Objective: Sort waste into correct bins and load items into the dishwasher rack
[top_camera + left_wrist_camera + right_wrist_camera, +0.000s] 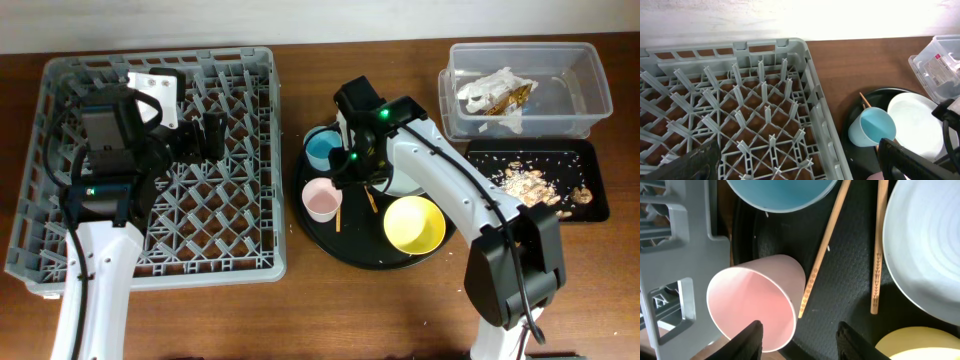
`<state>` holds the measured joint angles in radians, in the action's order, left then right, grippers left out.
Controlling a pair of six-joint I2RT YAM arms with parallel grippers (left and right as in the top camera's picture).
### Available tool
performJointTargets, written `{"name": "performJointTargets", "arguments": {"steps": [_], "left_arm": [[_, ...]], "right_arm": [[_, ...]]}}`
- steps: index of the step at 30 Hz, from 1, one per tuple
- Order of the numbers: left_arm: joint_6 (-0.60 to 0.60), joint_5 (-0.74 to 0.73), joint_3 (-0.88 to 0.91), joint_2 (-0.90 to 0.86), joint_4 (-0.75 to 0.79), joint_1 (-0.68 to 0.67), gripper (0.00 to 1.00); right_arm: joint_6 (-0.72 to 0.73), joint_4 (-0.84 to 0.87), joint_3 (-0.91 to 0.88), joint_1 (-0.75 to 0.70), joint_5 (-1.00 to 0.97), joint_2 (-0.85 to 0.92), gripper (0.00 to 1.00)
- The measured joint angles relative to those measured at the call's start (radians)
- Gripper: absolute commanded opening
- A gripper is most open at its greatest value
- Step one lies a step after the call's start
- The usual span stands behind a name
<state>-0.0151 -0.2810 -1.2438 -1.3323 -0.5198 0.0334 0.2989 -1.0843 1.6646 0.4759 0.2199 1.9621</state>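
Note:
The grey dishwasher rack (60,230) fills the left side and holds nothing. My left gripper (207,138) hovers open over it, empty, fingers wide in the left wrist view (800,167). On the round black tray (350,250) stand the pink cup (322,198), blue cup (322,148), yellow bowl (414,223), two chopsticks (341,215) and the plate (915,122), mostly hidden under my right arm. My right gripper (347,176) is half open and closing just above the pink cup (755,300); one finger is over its mouth, the other over the tray beside the chopsticks (822,250).
The clear tub (580,95) at back right holds crumpled napkins with a brown-gold wrapper (492,95). The shallow black tray (580,160) in front of it holds food scraps (525,185). The rack's edge (675,255) lies close left of the pink cup.

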Motion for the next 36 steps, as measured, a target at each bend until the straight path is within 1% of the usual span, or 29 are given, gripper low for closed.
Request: {"name": "performJointTargets", "arguments": {"steps": [3, 8, 9, 11, 13, 17, 18, 20, 22, 23, 24, 26, 27, 29, 30, 32, 35, 36], "left_arm": [[0.0, 0.0, 0.0, 0.0, 0.0, 0.0, 1.0], [0.0, -0.001, 0.0, 0.0, 0.0, 0.0, 1.0], [0.0, -0.001, 0.0, 0.0, -0.009, 0.0, 0.99], [0.0, -0.004, 0.0, 0.0, -0.017, 0.0, 1.0], [0.0, -0.004, 0.0, 0.0, -0.026, 0.0, 1.0], [0.0, -0.011, 0.0, 0.0, -0.049, 0.0, 1.0], [0.0, -0.031, 0.0, 0.0, -0.054, 0.0, 1.0], [0.0, -0.119, 0.0, -0.001, -0.053, 0.0, 1.0], [0.024, -0.373, 0.0, -0.007, -0.052, 0.002, 1.0], [0.032, -0.483, 0.0, -0.018, -0.052, 0.001, 1.0], [0.039, -0.647, -0.004, -0.055, -0.04, 0.001, 1.0], [0.05, -0.99, -0.006, -0.165, 0.058, 0.0, 1.0], [0.064, -1.087, -0.011, -0.213, 0.073, 0.0, 1.0], [0.093, -1.191, -0.011, -0.3, 0.069, -0.003, 1.0], [0.106, -1.218, -0.011, -0.33, 0.071, -0.01, 1.0], [0.118, -1.248, -0.011, -0.345, 0.1, -0.052, 1.0], [0.159, -1.267, -0.011, -0.345, 0.16, -0.109, 0.99], [0.208, -1.269, -0.011, -0.345, 0.189, -0.126, 0.99]], "right_arm": [[-0.01, 0.023, -0.039, 0.008, 0.0, 0.007, 0.4], [-0.011, 0.051, -0.063, 0.022, 0.0, 0.012, 0.37], [-0.011, 0.065, -0.071, 0.022, 0.0, 0.012, 0.34], [-0.009, 0.102, -0.113, 0.022, 0.003, 0.014, 0.23], [0.006, 0.132, -0.142, 0.022, 0.004, 0.018, 0.04], [0.019, 0.143, -0.147, 0.022, 0.016, 0.018, 0.04], [0.016, 0.143, -0.148, 0.016, 0.047, 0.016, 0.04], [-0.019, 0.14, -0.153, -0.04, 0.146, -0.079, 0.04], [-0.067, 0.124, -0.152, -0.163, 0.227, -0.282, 0.04], [-0.093, 0.124, -0.15, -0.214, 0.265, -0.338, 0.04], [-0.133, 0.125, -0.148, -0.28, 0.325, -0.386, 0.04], [-0.213, 0.143, -0.148, -0.333, 0.482, -0.372, 0.04], [-0.253, 0.167, -0.149, -0.356, 0.574, -0.365, 0.04], [-0.3, 0.216, -0.148, -0.384, 0.715, -0.364, 0.04], [-0.316, 0.249, -0.148, -0.388, 0.783, -0.364, 0.04], [-0.33, 0.305, -0.15, -0.38, 0.854, -0.362, 0.04], [-0.287, 0.376, -0.15, -0.299, 0.847, -0.343, 0.04], [-0.253, 0.399, -0.15, -0.262, 0.809, -0.335, 0.04]]}}
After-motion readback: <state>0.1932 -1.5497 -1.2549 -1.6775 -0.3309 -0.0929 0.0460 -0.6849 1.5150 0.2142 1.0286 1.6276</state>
